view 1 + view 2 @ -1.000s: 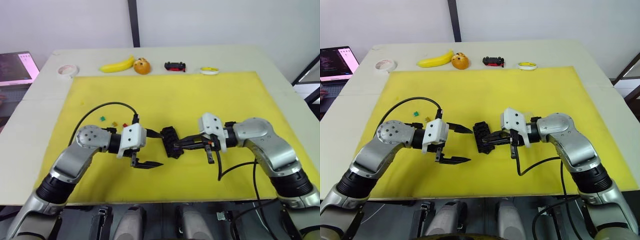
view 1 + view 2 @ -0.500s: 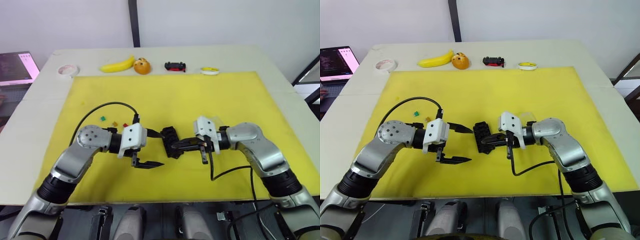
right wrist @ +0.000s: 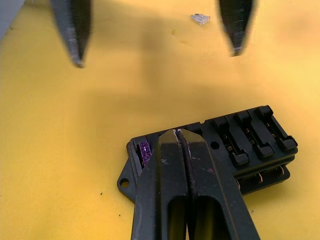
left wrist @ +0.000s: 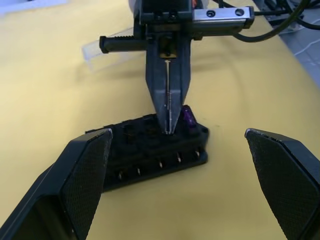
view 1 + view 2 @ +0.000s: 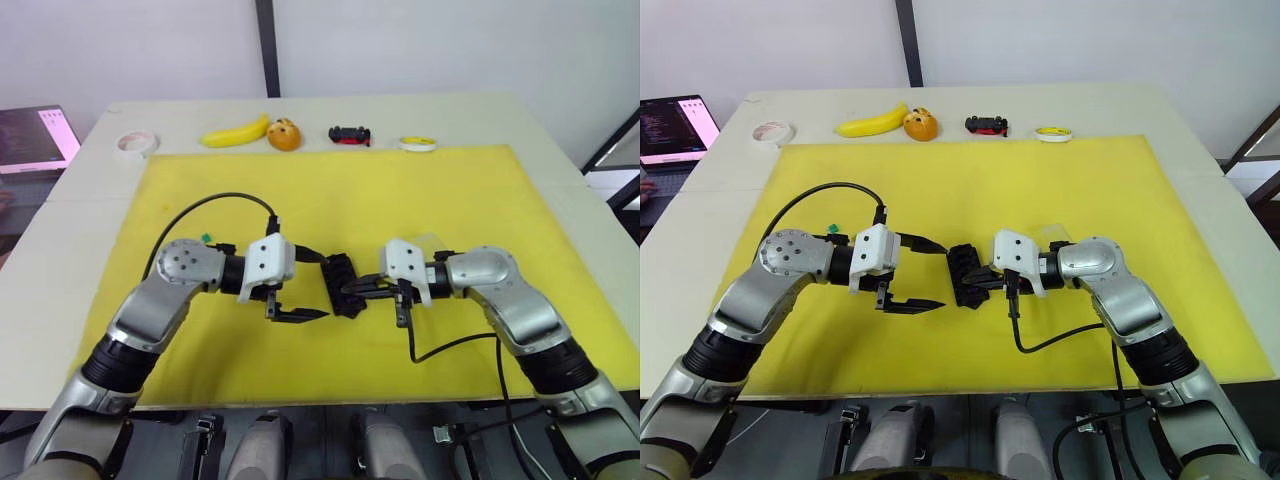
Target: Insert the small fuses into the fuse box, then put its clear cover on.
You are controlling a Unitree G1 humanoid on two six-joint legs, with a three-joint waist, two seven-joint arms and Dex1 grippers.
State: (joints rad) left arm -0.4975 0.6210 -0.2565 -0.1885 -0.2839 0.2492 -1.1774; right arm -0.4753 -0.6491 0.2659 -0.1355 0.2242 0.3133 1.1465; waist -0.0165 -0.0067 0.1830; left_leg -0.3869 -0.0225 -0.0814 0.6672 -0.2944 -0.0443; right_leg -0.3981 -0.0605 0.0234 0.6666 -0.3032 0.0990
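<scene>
My right gripper (image 3: 177, 132) has its two black fingers pressed flat together, holding nothing, with the tips resting on the top of the fuse box (image 5: 966, 275) near one end. The fuse box lies on the yellow mat (image 5: 970, 190), between my two grippers. A purple fuse (image 4: 187, 116) sits in a slot at that same end of the box, just beside my right fingertips. My left gripper (image 5: 925, 273) is spread wide and empty, its fingers pointing at the box from my left, just short of touching it. The clear cover (image 4: 95, 49) lies on the mat behind my right gripper, apart from the box. A teal fuse (image 5: 206, 238) shows on the mat by my left arm's elbow. A small clear-looking bit (image 3: 199, 19) lies on the mat beyond my left fingers; I cannot tell what it is.
</scene>
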